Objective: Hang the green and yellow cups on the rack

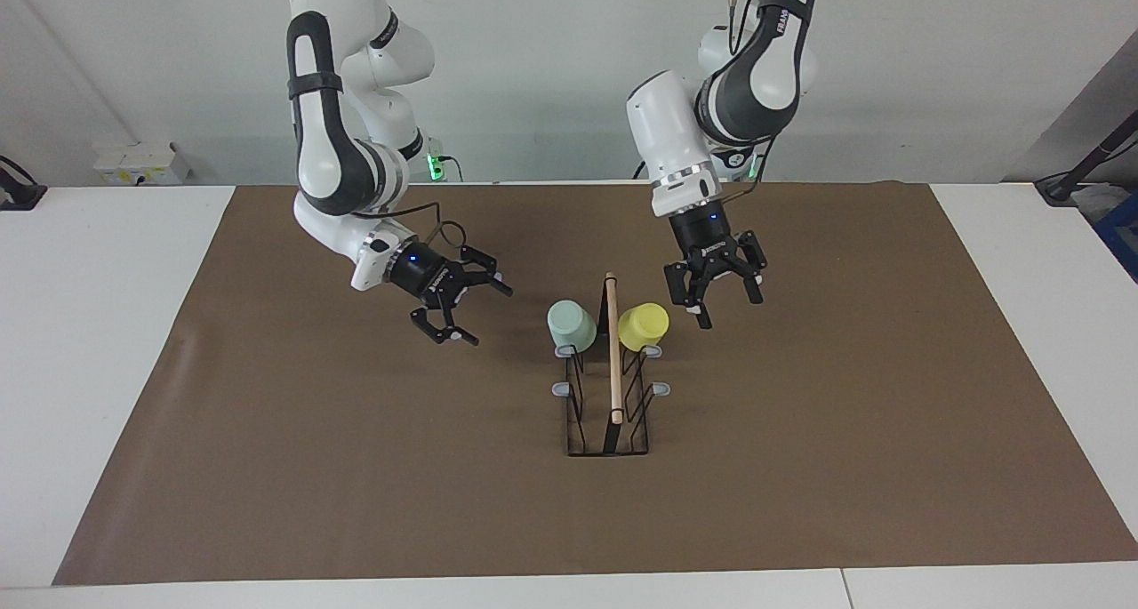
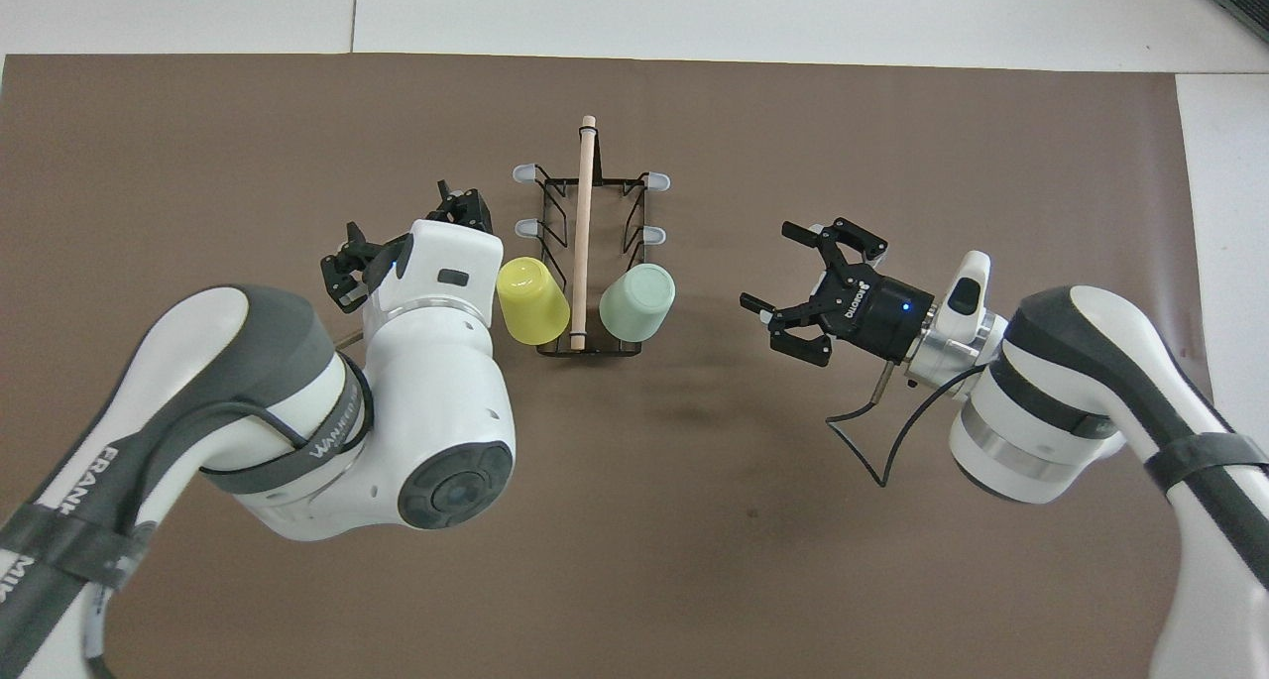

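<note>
The black wire rack [image 1: 613, 360] [image 2: 583, 203] with a wooden rod on top stands mid-mat. The mint green cup [image 1: 571, 323] [image 2: 636, 302] hangs mouth-down on the prong nearest the robots, on the right arm's side. On the matching prong toward the left arm hangs the yellow cup [image 1: 644, 324] [image 2: 532, 300]. My right gripper [image 1: 489, 316] [image 2: 768, 263] is open and empty, well apart from the green cup. My left gripper [image 1: 731, 311] [image 2: 400, 218] hovers open and empty beside the yellow cup, clear of it.
Four grey-tipped prongs [image 1: 661, 388] farther along the rack carry nothing. A brown mat [image 1: 356, 467] covers the white table. A white box [image 1: 142, 160] sits near the wall toward the right arm's end.
</note>
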Robot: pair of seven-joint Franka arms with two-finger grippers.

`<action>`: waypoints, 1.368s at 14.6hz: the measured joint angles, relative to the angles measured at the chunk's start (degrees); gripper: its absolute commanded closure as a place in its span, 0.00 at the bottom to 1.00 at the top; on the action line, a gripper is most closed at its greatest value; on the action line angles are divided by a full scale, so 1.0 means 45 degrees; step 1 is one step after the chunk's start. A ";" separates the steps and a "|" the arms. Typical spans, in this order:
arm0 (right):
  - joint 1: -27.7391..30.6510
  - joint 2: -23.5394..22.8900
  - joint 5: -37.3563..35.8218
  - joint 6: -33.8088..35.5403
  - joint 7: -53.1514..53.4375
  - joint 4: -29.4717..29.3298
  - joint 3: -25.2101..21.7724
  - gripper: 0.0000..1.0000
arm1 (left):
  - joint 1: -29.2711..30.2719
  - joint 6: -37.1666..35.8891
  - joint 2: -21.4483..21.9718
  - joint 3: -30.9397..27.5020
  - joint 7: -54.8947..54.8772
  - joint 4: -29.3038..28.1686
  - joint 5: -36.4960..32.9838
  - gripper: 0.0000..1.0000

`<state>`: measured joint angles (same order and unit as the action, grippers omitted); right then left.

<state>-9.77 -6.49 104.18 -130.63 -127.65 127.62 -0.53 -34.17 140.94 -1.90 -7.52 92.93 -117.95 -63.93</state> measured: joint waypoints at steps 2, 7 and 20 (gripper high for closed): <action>0.1175 0.0001 -0.2813 0.0009 0.0009 -0.0225 -0.0017 0.00 | 0.0813 0.0807 -0.0001 -0.0002 -0.1466 -0.0001 0.0437 0.00; 0.3462 -0.0001 -0.9050 0.0041 0.0247 -0.1087 -0.0062 0.00 | 0.2359 0.1571 -0.0005 -0.0001 -0.6043 0.0111 0.3480 0.00; 0.3131 0.0018 -2.3446 -0.1573 1.1678 -0.2590 0.0034 0.00 | 0.4862 -0.1070 0.0709 -0.0039 -1.7665 0.0689 1.1734 0.00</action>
<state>4.32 -6.41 -1.32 -137.71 -75.10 115.97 -0.37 -12.29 136.13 1.29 -7.69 13.44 -114.85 -11.13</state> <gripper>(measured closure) 0.000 0.000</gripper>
